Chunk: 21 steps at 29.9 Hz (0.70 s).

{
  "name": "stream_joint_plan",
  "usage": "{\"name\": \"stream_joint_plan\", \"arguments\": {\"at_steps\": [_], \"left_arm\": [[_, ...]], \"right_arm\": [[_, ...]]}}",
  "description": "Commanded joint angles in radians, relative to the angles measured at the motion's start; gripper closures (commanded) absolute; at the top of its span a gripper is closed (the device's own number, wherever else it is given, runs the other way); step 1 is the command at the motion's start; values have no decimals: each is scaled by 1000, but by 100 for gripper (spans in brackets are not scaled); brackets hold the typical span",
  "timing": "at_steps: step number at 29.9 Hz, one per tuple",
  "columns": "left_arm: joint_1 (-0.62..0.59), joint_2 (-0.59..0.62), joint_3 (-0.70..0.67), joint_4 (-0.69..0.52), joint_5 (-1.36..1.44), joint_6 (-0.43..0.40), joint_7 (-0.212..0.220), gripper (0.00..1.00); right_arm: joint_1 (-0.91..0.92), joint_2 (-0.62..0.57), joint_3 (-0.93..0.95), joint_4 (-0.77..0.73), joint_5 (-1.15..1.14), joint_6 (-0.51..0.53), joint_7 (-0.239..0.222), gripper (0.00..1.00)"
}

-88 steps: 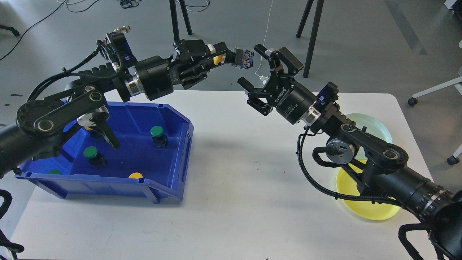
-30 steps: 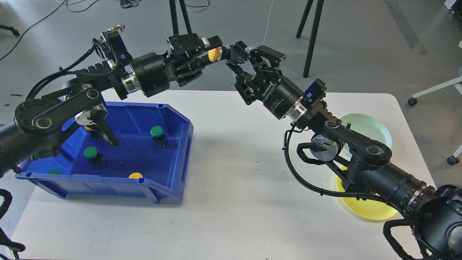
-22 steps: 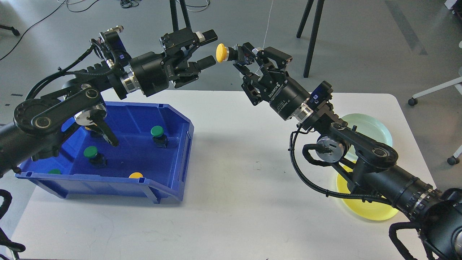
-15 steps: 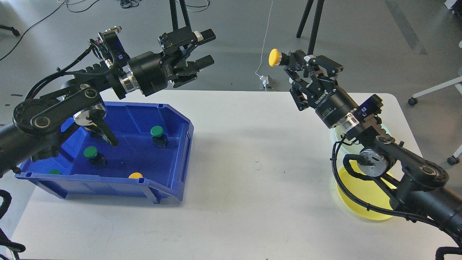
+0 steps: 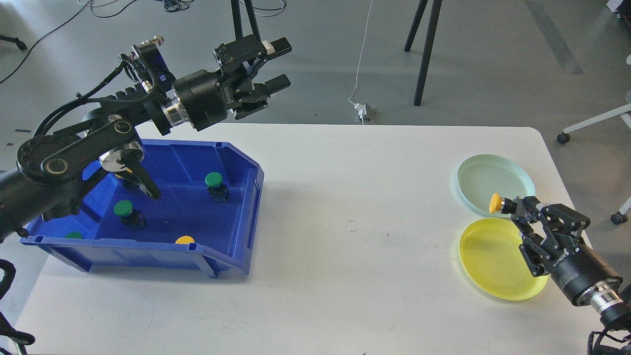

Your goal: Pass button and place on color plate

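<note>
At the far left, the blue bin (image 5: 236, 207) sits on the white table (image 5: 335, 236) as before, holding three green-capped buttons (image 5: 214, 179), (image 5: 123, 208), (image 5: 74, 235) and a yellow-capped one (image 5: 185, 240) by its near wall; none of them has shifted. Above the bin's far edge the left gripper (image 5: 276, 64) hangs in the air with its fingers spread wide and nothing between them, almost exactly where it was half a second ago, having let go of the button it carried earlier.

The big change is on the right. The right arm, which half a second ago reached high over the far side of the table, has pulled down and back to the near right corner. The right gripper (image 5: 523, 213) now sits low, its fingers closed on the black body of the yellow button (image 5: 495, 203), the yellow cap pointing left. In this view the button lies over the near edge of the pale green plate (image 5: 488, 172), just beyond the far rim of the yellow plate (image 5: 485, 261); whether it touches either plate cannot be told. Both plates, partly hidden by the arm earlier, are now nearly in full view.
</note>
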Motion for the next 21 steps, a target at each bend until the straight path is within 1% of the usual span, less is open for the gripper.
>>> {"name": "stream_joint_plan", "arguments": {"at_steps": [1, 3, 6, 7, 8, 10, 11, 13, 16, 18, 21], "left_arm": [[0, -1, -1, 0, 0, 0, 0, 12], [0, -1, 1, 0, -1, 0, 0, 12], [-9, -15, 5, 0, -8, 0, 0, 12], [-9, -29, 5, 0, -6, 0, 0, 12], [-9, -35, 4, -2, -8, 0, 0, 12], [-15, -20, -1, -11, -8, 0, 0, 12], [-29, 5, -1, -15, -8, 0, 0, 12], [-66, 69, 11, -22, -1, 0, 0, 12], [-121, 190, 24, -41, 26, 0, 0, 10], [-150, 296, 31, -58, 93, 0, 0, 7], [-172, 411, 34, -81, 323, 0, 0, 4]], "right_arm": [[-38, -5, -20, -5, -1, -95, -113, 99], [-34, 5, -46, -11, 1, -127, -163, 99], [-23, 5, -71, -11, 1, -155, -192, 96], [-21, 8, -71, -11, 1, -163, -197, 93], [-15, 14, -71, -11, 2, -171, -200, 85], [-6, 34, -69, -11, 7, -177, -200, 75], [-4, 46, -68, -11, 13, -177, -200, 67], [-1, 61, -60, -11, 24, -177, -200, 54], [-1, 66, -54, -10, 42, -177, -200, 30], [-1, 66, -52, -5, 60, -174, -198, 4], [-1, 66, -52, -2, 76, -168, -195, 3]]}}
